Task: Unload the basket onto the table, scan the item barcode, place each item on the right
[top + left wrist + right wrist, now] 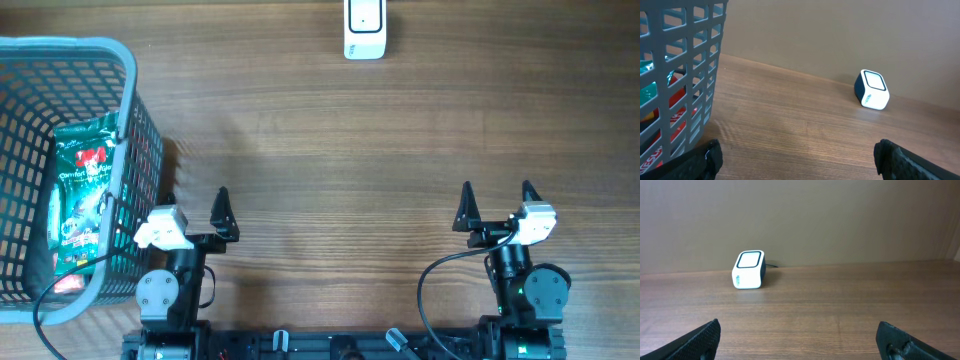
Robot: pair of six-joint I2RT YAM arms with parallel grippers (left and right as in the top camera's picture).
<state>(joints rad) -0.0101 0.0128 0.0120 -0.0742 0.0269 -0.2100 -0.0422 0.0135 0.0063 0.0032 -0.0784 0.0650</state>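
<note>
The item, a green printed packet (85, 190), lies inside the grey-blue plastic basket (128, 75) at the table's left; through the basket's grid its green and red print (650, 95) shows in the left wrist view. A white barcode scanner (363, 30) with a dark back stands at the far middle edge, also seen as the scanner (872, 89) and the scanner (748, 270) in the wrist views. My left gripper (193, 205) stands open and empty beside the basket, near the front edge. My right gripper (497, 195) is open and empty at the front right.
The basket wall (685, 75) rises close on the left of my left gripper (797, 160). Bare wooden table lies between my right gripper (799, 340) and the scanner. A black cable loops beside the right arm's base (430, 285).
</note>
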